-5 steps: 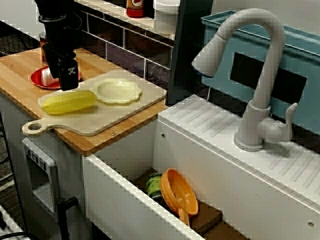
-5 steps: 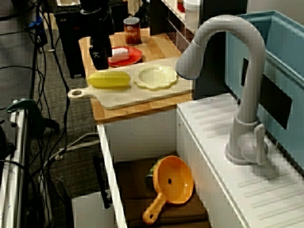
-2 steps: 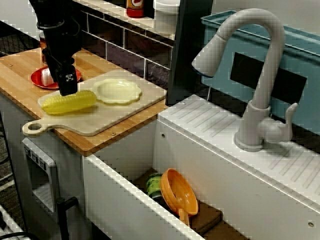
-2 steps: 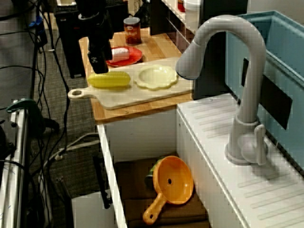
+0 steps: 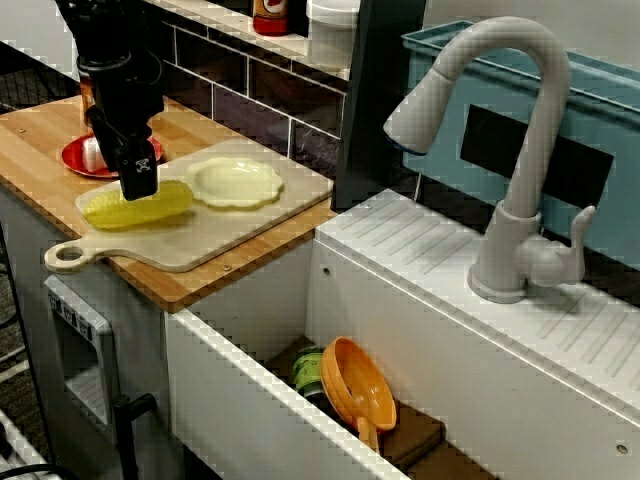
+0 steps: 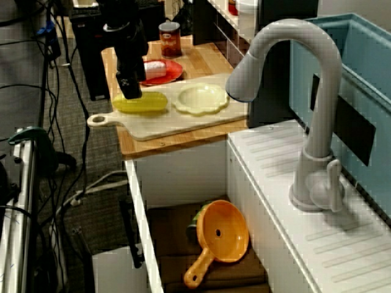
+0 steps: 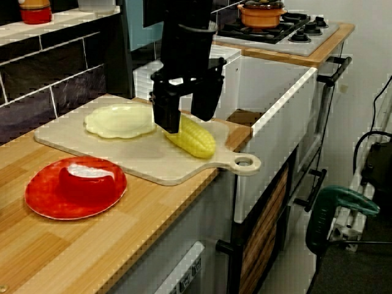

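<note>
The white sink and its tall grey tap fill the right side of the view across the sink. An orange strainer lies down in the basin. To the left stands the wooden table, and on it a pale cutting board with its round handle pointing toward the table's front edge. A cream scalloped plate sits on the board's far half. A red plate rests on the bare wood just beside the board.

The corn cob lies flat on the near half of the board, close to the cream plate but not touching it. The pincer hangs straight down over the cob. In the view from the table's end its two fingers are apart, one on each long side of the cob, with the tips low near the board. I cannot tell whether either finger touches the cob.

This looks like the moment just ahead of a grasp, with the cob bracketed but not gripped. Closing calls for a squeeze across the cob's middle, firm enough for a round, smooth body that could roll or slip.
</note>
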Robot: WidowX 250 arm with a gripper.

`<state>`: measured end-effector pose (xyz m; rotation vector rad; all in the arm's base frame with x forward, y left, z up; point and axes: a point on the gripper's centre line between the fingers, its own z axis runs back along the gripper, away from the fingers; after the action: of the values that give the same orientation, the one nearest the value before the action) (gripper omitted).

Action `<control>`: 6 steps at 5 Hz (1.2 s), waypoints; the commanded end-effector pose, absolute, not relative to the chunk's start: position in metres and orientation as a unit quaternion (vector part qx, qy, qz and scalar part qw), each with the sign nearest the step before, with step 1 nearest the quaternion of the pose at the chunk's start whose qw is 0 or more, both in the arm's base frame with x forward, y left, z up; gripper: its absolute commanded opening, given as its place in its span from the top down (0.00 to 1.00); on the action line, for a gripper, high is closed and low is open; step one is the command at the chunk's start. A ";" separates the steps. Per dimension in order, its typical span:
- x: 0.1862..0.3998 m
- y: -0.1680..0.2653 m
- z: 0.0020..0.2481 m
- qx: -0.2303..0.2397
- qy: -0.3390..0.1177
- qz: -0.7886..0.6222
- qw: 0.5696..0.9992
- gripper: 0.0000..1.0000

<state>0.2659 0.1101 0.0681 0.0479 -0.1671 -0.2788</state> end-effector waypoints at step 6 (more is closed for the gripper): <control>0.274 0.110 0.058 0.033 -0.090 -0.101 0.990 0.00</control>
<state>0.2701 0.1120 0.0481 0.0549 -0.1600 -0.2042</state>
